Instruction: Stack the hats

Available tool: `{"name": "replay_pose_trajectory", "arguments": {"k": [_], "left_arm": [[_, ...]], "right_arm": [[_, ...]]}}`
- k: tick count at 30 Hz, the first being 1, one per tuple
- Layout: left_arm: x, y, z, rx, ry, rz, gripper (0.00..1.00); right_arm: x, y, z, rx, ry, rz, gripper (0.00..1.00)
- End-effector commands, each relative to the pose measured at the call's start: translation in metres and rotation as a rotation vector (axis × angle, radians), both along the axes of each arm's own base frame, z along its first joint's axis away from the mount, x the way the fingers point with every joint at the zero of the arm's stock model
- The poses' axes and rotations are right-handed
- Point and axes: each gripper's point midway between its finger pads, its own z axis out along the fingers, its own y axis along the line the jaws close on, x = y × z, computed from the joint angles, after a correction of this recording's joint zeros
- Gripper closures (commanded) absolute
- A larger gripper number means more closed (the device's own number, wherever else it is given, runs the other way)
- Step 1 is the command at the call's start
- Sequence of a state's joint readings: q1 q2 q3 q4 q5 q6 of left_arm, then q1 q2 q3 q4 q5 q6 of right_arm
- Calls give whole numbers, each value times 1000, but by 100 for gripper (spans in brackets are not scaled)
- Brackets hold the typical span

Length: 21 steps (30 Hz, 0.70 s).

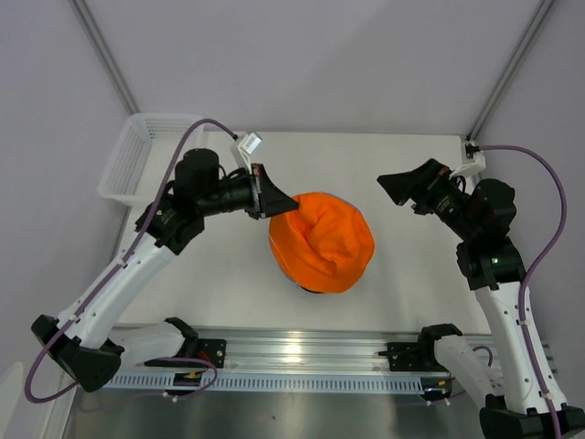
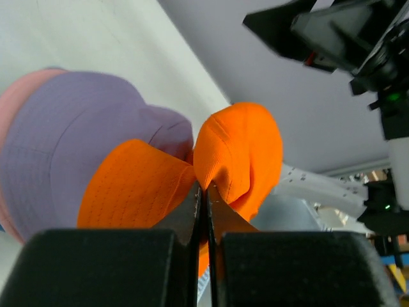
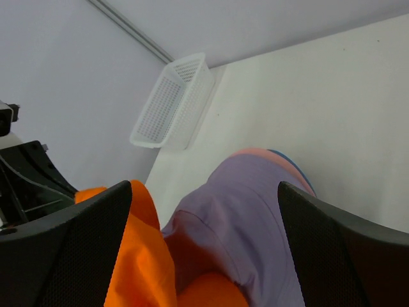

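The orange hat (image 1: 322, 242) has stitching lines on its brim, the purple hat (image 2: 77, 128) is pale lilac, the pink hat (image 2: 16, 102) and blue hat (image 3: 301, 171) show thin edges of colour, the basket (image 3: 167, 105) is white with little holes, the worktop (image 1: 402, 274) is creamy white, and the left fingers (image 2: 96, 268) and right fingers (image 3: 332, 256) are black.

Left gripper (image 2: 204, 192) clamped tight on a fold of the orange hat (image 2: 243, 144); orange hat is held up over the lavender hat (image 2: 64, 147); pink hat (image 2: 16, 96) edge shows beneath, at left; the other hats on the white table (image 2: 96, 32).
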State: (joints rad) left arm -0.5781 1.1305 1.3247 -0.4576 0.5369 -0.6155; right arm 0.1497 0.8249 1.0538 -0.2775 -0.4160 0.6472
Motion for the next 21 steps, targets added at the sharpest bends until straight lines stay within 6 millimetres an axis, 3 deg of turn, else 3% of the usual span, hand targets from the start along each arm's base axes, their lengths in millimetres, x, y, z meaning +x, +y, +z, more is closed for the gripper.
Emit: {"name": "replay_pose_trajectory", "arguments": {"k": [1, 9, 13, 17, 21], "left_arm": [[-1, -17, -8, -25, -114, -88, 99], [43, -12, -75, 191, -21, 51, 99], [50, -11, -83, 209, 5, 86, 99], [41, -17, -79, 182, -67, 1, 99], [38, -12, -55, 159, -209, -9, 98]], "right_arm": [[-3, 0, -17, -13, 52, -4, 1], [-15, -2, -57, -36, 148, -1, 0], [-21, 6, -66, -32, 171, 53, 0], [-27, 15, -71, -16, 192, 106, 1], [-37, 26, -72, 26, 205, 168, 0]]}}
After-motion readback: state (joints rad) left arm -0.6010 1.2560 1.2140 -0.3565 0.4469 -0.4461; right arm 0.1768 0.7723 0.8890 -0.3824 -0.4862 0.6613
